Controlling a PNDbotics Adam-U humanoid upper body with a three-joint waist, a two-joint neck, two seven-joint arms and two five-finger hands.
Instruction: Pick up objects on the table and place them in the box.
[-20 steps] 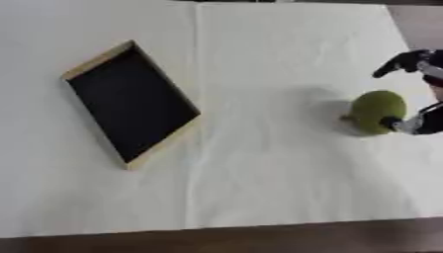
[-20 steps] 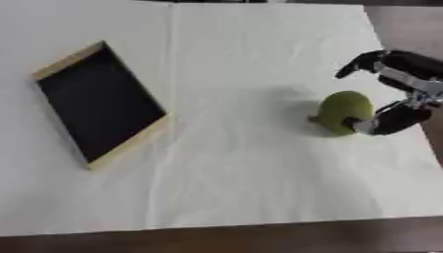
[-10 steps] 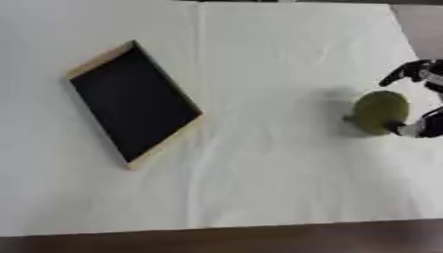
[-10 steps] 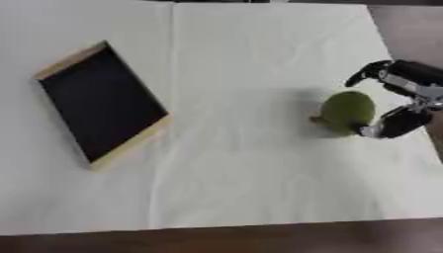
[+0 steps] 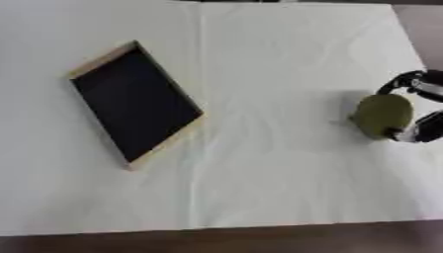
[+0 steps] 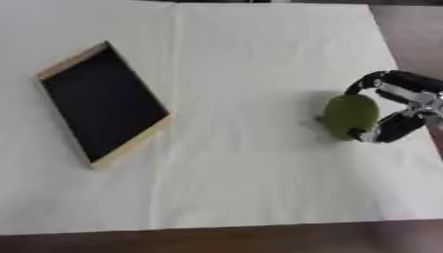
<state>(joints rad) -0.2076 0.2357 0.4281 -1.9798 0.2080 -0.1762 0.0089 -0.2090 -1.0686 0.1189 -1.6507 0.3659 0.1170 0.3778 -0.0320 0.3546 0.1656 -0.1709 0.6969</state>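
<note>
A rounded olive-green fruit sits on the white cloth at the right. My right hand comes in from the right edge and curls round it. The black fingers arc over its far side and the thumb touches its near side. The fruit rests on the cloth. The box, a shallow wooden-rimmed tray with a black inside, lies askew at the left, far from the hand. My left hand shows in neither view.
The white cloth covers nearly the whole table. Bare brown table shows past the cloth's right edge and along the front edge. Nothing lies between the fruit and the box.
The right hand's fingers and thumb have drawn in closer round the green fruit. The fruit and box stay where they were on the cloth.
</note>
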